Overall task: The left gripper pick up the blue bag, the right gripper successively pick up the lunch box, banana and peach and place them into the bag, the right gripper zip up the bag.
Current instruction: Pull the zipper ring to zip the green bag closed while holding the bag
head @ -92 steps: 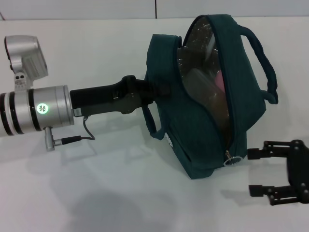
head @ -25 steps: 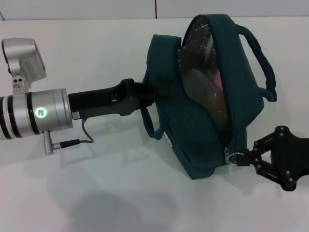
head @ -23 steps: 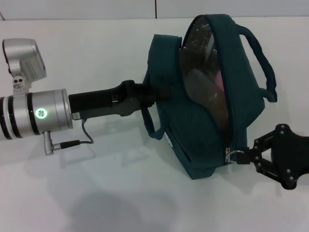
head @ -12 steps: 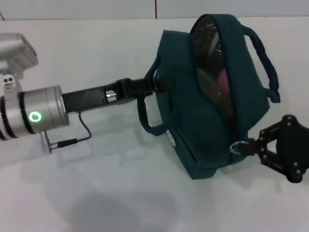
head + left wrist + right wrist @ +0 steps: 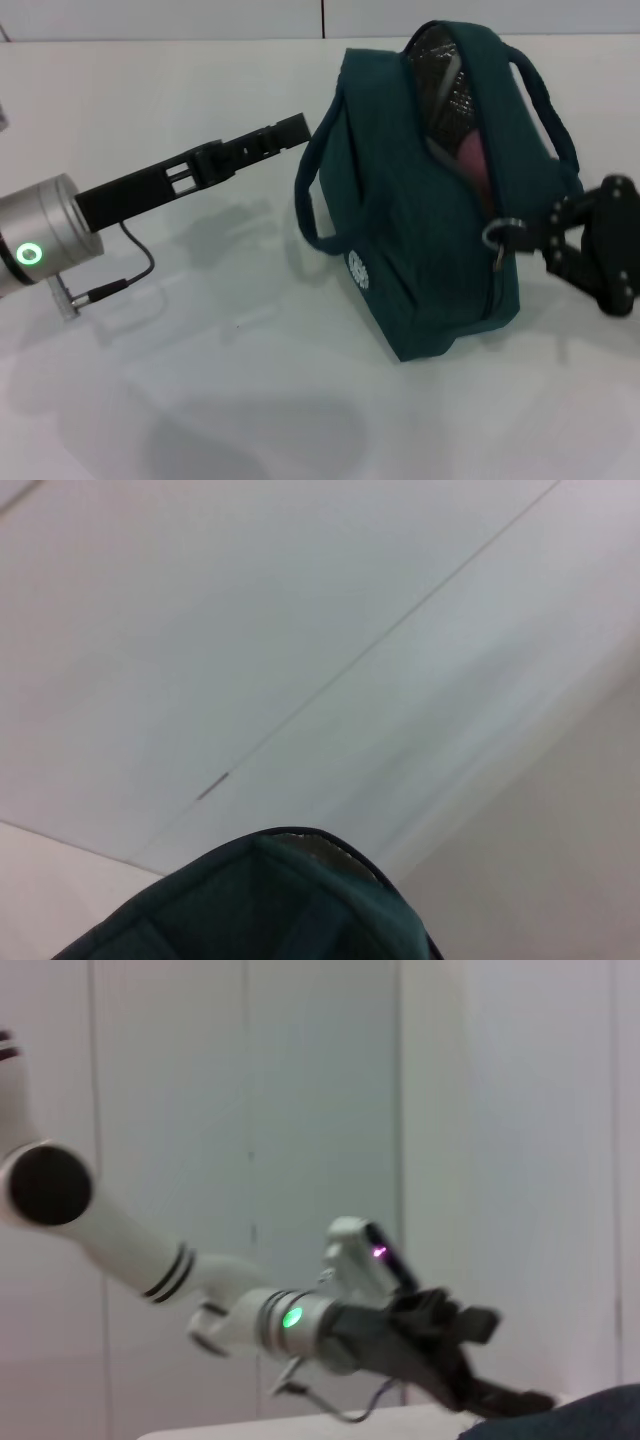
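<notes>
Right hand [image 5: 535,232], a black two-fingered claw, sits just to the right of the blue bag [image 5: 415,230], its fingertips pinched tight on the metal ring pull [image 5: 497,236] of the zipper, about halfway up the bag's right edge. Below the pull the zipper seam looks closed; above it the mouth gapes open, showing silver foil lining [image 5: 450,85] and something pink, the peach [image 5: 470,165], just inside. Nothing else inside the bag can be made out.

That bag stands upright on the white bench [image 5: 200,400], leaning slightly, with a round white logo [image 5: 358,270] low on its left face. One loop handle [image 5: 312,185] hangs off the bag's left side and the other [image 5: 545,110] arches over its upper right.

Left hand [image 5: 290,128] reaches in from the left of the bag, its black fingers spread apart at the top of the left loop handle; they are not gripping the strap. Behind it run the black arm and its silver cuff [image 5: 35,250] with a green light. A thin cable [image 5: 115,280] loops beneath the cuff.

Seen from the left wrist, only a dark teal corner of the bag [image 5: 270,900] shows.
</notes>
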`<state>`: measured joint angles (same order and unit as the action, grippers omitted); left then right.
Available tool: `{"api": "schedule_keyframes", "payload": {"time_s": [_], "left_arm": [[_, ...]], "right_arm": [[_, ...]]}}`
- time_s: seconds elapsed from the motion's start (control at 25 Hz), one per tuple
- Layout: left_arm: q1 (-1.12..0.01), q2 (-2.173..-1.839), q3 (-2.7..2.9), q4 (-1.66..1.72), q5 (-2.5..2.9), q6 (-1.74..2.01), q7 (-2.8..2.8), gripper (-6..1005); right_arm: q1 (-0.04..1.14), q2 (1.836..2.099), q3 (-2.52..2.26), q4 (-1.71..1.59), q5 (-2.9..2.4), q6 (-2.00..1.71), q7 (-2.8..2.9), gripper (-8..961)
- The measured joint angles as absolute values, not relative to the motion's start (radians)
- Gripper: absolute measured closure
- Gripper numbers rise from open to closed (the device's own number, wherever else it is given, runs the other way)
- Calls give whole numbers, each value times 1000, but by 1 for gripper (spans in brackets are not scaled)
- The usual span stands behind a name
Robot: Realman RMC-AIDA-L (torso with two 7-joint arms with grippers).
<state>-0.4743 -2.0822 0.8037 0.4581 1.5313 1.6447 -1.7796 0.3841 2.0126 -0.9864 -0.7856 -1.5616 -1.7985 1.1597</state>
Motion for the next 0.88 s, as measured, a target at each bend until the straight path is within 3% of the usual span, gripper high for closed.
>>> {"api": "schedule_keyframes", "payload": {"time_s": [0.24,0.56,0.88], "left_arm": [[-451,-2080,792,453,1530,1644,-1751,106],[-411,-2078,789,458,1523,1647,-1724,107],[-394,-2077,788,459,1516,1653,-1717,107]], "right_arm": [[413,2013,-987,-812,-1541,-1732,1189,947],[491,2009,-986,-815,-1502,-1673,1219,947],[495,2002,-960,-875,-1500,-1662,1227,947]]}}
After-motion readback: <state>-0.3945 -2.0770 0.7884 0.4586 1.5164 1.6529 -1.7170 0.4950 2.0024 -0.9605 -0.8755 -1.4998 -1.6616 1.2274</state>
